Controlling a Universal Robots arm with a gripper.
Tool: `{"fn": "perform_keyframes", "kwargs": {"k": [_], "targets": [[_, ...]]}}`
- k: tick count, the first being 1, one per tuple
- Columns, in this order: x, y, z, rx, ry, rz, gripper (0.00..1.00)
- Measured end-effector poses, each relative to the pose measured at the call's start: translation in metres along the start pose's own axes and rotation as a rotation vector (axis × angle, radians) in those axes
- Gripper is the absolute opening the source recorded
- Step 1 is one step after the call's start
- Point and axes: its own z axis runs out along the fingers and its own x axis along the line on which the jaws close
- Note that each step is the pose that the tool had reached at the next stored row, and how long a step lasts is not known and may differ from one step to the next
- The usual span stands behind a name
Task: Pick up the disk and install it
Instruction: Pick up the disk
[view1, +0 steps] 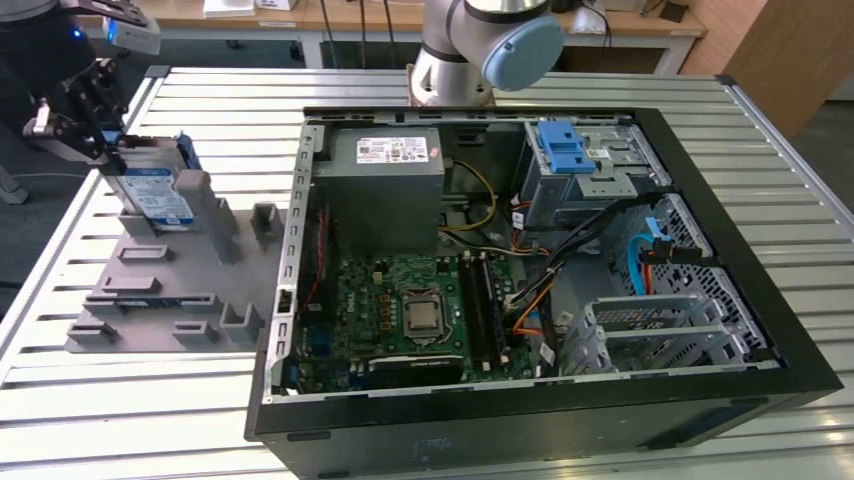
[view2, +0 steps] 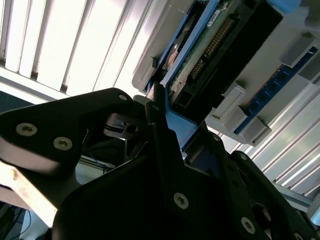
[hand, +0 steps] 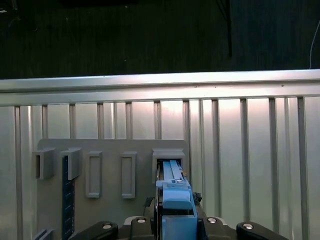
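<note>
From where I stand this is the pick-up half of the job, with nothing installed yet. The gripper (view1: 114, 150) has its black fingers (view2: 159, 130) closed onto the blue-railed edge of the disk (view1: 154, 195). In the second wrist view the grip looks firm, one finger lying right along the rail. The disk stands upright on its edge in a slot of the grey holder plate (view1: 160, 300), which lies on the slatted table (view1: 134, 420) at about 9 o'clock from the open computer case (view1: 534, 420) in the exterior view. Relative to the hand, the disk hangs toward 5 o'clock of the fingertips in that view, touching them at its upper edge, with its labelled face turned toward the camera. A grey post of the holder stands just beside it at 3 o'clock. In the first wrist view its lower end sits inside the slot's raised frame (hand: 168, 156), so I judge it seated, not lifted clear. Getting it free calls, I reckon, for a straight pull in line with the slot walls, without tilting, as the rails could catch on the frame. The metal drive cage (view1: 587, 185) sits at about 1 o'clock inside the case, well apart from the disk.
</note>
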Motion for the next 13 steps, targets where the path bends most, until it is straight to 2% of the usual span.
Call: {"fn": "perform_keyframes", "kwargs": {"k": [3,10,12,13], "targets": [[0.0004,0.0002,-0.0001,0.0001,0.0001,-0.024,0.37],[0.0004,0.0002,-0.0001,0.0001,0.0002,-0.026,0.37],[0.0004,0.0002,0.0,0.0001,0.0001,-0.026,0.38],[0.0004,0.0002,-0.0001,0.0001,0.0002,-0.026,0.44]]}}
